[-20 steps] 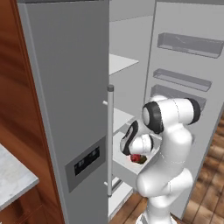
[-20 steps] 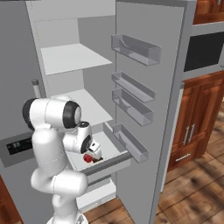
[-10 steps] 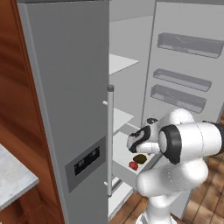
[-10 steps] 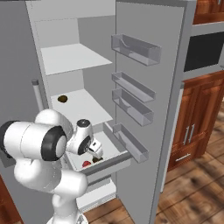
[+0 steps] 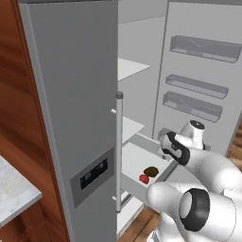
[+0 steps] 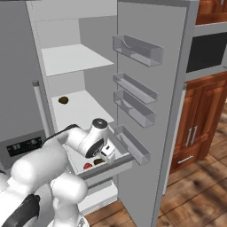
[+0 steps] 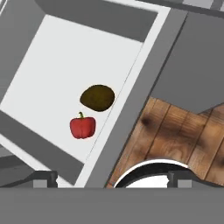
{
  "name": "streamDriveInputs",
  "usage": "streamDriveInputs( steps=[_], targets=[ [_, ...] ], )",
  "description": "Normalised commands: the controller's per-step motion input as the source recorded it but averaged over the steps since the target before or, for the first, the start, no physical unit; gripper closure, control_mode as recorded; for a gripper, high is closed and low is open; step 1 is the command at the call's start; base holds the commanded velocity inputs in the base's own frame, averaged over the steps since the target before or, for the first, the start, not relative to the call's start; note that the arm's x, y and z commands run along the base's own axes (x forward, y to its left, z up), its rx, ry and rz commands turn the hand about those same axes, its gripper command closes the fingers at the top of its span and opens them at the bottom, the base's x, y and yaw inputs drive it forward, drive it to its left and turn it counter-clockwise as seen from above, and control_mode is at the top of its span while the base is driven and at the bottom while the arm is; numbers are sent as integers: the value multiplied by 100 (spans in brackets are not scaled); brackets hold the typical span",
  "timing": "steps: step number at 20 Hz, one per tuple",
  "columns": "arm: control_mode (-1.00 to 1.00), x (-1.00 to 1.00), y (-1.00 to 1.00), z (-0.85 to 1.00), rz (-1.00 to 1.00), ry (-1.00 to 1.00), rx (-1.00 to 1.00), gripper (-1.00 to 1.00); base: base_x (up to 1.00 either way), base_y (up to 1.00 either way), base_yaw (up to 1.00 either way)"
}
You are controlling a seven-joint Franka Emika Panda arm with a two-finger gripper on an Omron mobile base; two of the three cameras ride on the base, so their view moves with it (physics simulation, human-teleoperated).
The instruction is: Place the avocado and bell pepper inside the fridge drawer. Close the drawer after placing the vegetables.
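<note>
I see a dark olive-brown avocado (image 7: pixel 97 97), a red pepper (image 7: pixel 82 127), a pale grey drawer (image 7: pixel 65 57) and a brown wood-grain floor (image 7: pixel 175 131).

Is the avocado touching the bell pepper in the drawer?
No. In the hand view the avocado sits just above the bell pepper; the pepper's stem stops just short of the avocado's edge, with a narrow gap between. Both lie in the fridge drawer.

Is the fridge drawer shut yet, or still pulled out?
Pulled out. The drawer juts past the fridge, its floor open to view, with the avocado and the red pepper lying inside, side by side.
</note>
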Motion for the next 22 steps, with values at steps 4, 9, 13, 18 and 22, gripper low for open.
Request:
streamDriveInputs(
  steps=[4,9,13,18,22],
  targets=[
    [-100,-78,-52,-27,-14,0,12,-100,0,0,0],
    [-100,-66,-40,-49,-13,1,6,-100,0,0,0],
    [-100,-11,-10,-73,-9,11,1,-100,0,0,0],
    [-100,17,-10,-77,-1,12,1,-100,0,0,0],
    [-100,39,5,-69,0,11,3,-100,0,0,0]
  ],
)
